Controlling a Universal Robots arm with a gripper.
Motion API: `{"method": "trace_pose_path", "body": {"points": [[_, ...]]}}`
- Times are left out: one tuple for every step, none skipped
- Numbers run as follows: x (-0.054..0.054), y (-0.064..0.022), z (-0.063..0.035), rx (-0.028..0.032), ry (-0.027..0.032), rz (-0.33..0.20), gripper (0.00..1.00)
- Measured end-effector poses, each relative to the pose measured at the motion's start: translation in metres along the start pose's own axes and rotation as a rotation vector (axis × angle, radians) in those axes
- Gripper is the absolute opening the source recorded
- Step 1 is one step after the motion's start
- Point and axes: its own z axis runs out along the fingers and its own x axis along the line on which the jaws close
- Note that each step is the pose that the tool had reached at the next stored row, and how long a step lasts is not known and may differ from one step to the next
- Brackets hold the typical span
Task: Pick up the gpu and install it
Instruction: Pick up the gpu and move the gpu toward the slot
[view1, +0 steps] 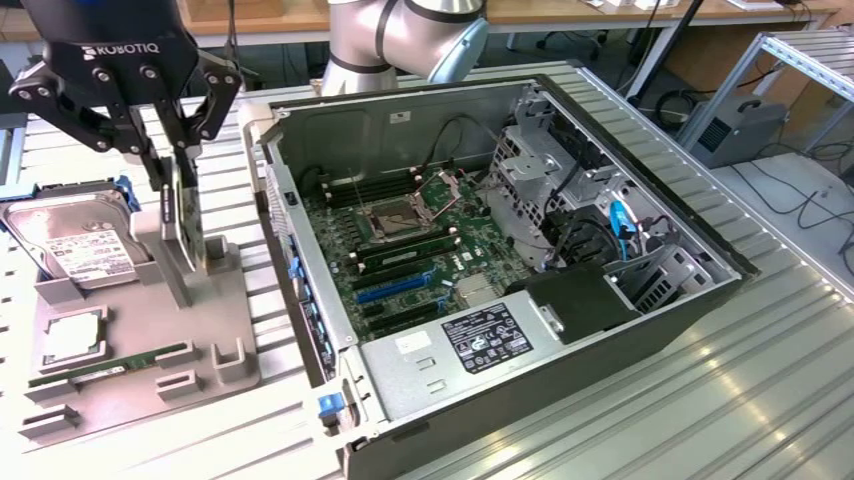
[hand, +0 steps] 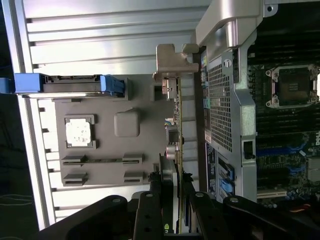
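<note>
Beside the case wall (view1: 283, 195), pincer (view1: 170, 158) at upright gpu's (view1: 183, 240) top edge

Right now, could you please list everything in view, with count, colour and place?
table: one, silver, ribbed, under everything.
computer case: one, grey, open, mid-table.
holder tray: one, grey, exterior view's left of the computer case.
gpu: one, dark, held upright above the holder tray.
hard drive: one, silver, in the tray, exterior view's left of the gpu.
processor chip: one, silver, in a tray pocket.
RAM stick: one, green, lying in the tray.
gripper: one, black, shut on the gpu.
arm: one, grey, behind the computer case.
</note>
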Motion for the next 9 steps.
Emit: {"method": "trace_pose_path", "body": {"points": [[-0.0001,0.0,-0.001,0.0,0.0,0.0,0.27],[-0.0001,-0.0001,-0.0017,0.0,0.0,0.0,0.27],[-0.0001,-0.0001,-0.0026,0.0001,0.0001,0.0,0.27],[-0.0001,-0.0002,-0.0034,0.0,0.0,0.0,0.27],[-0.0001,-0.0002,-0.0041,-0.0001,0.0,0.0,0.27],[-0.0002,-0.0002,-0.005,0.0,0.0,0.0,0.27],[-0.0002,-0.0003,-0.0057,0.0,0.0,0.0,0.27],[-0.0002,-0.0003,-0.0064,-0.0001,-0.0001,0.0,0.27],[-0.0002,-0.0003,-0.0073,-0.0001,-0.0001,0.0,0.27]]}}
